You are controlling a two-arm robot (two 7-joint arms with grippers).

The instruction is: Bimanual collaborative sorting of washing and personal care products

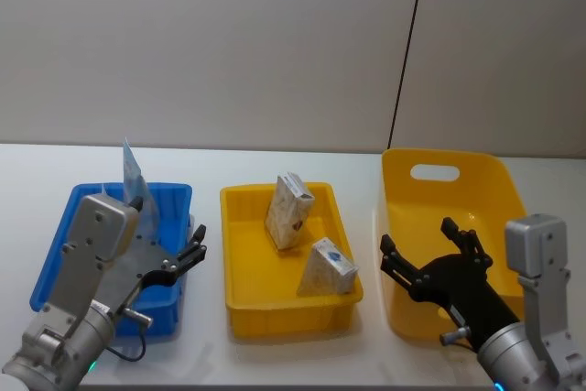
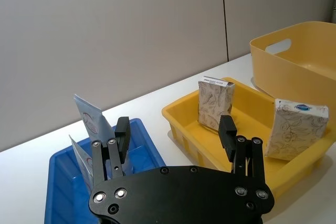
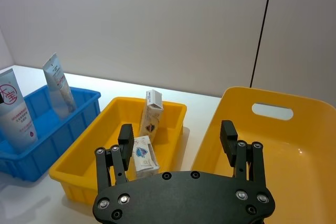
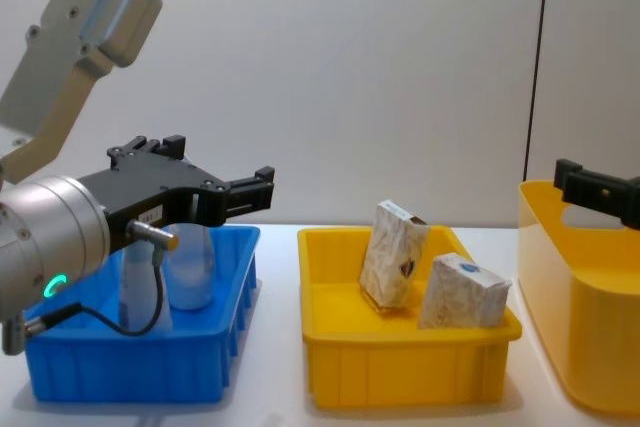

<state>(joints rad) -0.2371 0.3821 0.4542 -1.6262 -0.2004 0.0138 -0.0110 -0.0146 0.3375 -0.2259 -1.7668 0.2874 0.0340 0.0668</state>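
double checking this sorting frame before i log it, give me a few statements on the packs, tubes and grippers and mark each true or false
1. Two marbled packs sit in the middle yellow tray. True.
2. The left gripper is shut on a tube. False: it is open, holds nothing and is above the blue tray.
3. The pale-blue tubes stand in the blue tray. True.
4. One marbled pack lies in the handled yellow bin. False: both packs are in the middle yellow tray.
5. The right gripper is open above the handled yellow bin. True.
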